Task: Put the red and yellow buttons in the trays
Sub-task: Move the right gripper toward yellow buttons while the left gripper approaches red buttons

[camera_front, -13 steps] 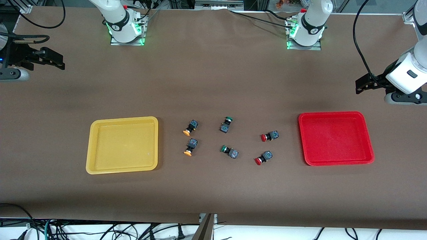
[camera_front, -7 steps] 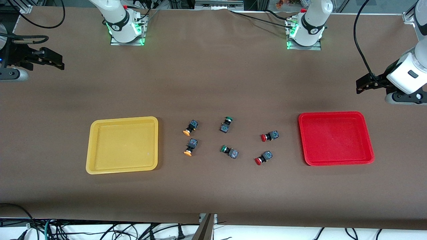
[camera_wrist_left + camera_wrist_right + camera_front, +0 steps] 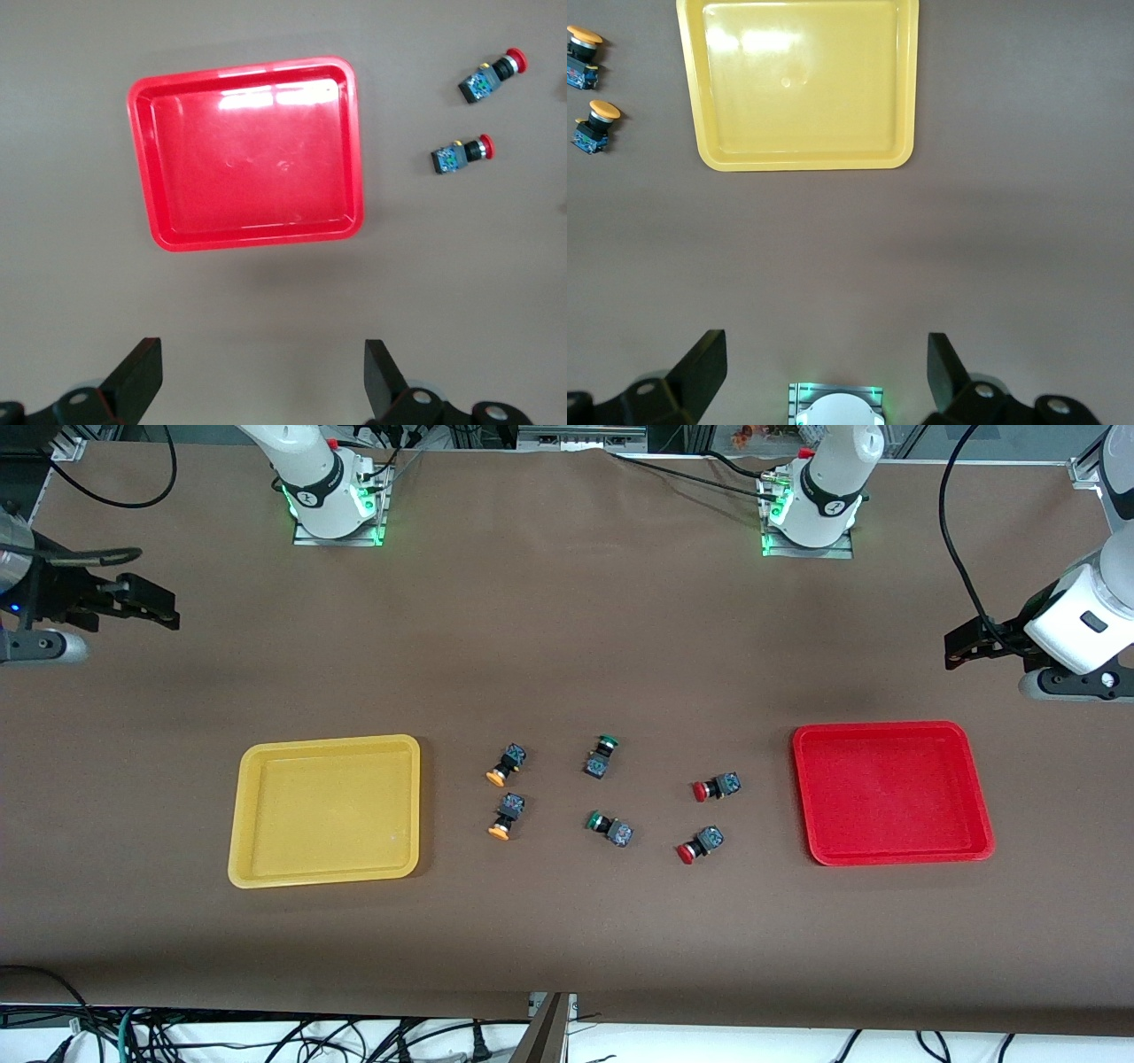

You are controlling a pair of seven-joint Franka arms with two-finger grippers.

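Both grippers up with fingers spread wide, holding nothing: left gripper [image 3: 961,646] over bare worktop [image 3: 567,629] by the red tray [image 3: 974,779], right gripper [image 3: 151,602] at the yellow tray's [image 3: 241,815] end; red buttons [image 3: 716,786] and yellow buttons [image 3: 507,765] lie between the trays.

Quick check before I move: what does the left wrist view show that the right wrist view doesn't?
Only the left wrist view: the red tray, empty, two red buttons on the table beside it, and the open left gripper.
Only the right wrist view: the yellow tray, empty, two yellow buttons beside it, and the open right gripper.
Both: brown table.
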